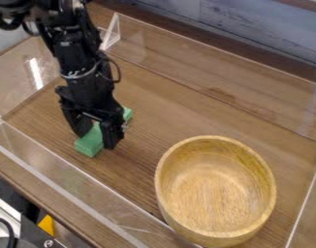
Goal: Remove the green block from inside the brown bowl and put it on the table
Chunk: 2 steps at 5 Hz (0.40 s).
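The green block (91,145) lies flat on the table (200,107), left of the brown bowl (215,189). My gripper (93,134) hangs straight down over the block's near end, open, with one black finger on each side of it. The upper end of the block (124,115) shows behind the right finger. Whether the fingers still touch the block I cannot make out. The bowl's inside is bare wood with nothing in it.
Clear acrylic walls (70,189) ring the tabletop, one close in front of the gripper and one along the back (212,44). A yellow-and-black object (45,228) sits below the table's front edge.
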Each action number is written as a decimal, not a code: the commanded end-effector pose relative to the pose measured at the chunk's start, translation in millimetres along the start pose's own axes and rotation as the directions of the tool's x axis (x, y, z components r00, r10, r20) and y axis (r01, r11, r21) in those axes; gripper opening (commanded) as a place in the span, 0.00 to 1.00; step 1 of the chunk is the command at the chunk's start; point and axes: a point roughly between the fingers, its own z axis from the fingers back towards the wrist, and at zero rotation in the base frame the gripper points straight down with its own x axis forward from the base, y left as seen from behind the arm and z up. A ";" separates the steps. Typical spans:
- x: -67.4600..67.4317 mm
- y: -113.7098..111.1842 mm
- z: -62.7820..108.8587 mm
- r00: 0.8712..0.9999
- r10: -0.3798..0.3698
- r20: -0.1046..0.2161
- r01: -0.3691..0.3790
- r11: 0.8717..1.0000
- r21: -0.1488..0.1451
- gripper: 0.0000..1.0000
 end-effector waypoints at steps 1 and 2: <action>1.0 -0.2 4.9 0.998 -0.048 0.046 0.047 0.999 0.011 1.00; 5.8 -3.8 6.4 0.996 -0.070 0.046 0.070 0.998 0.001 1.00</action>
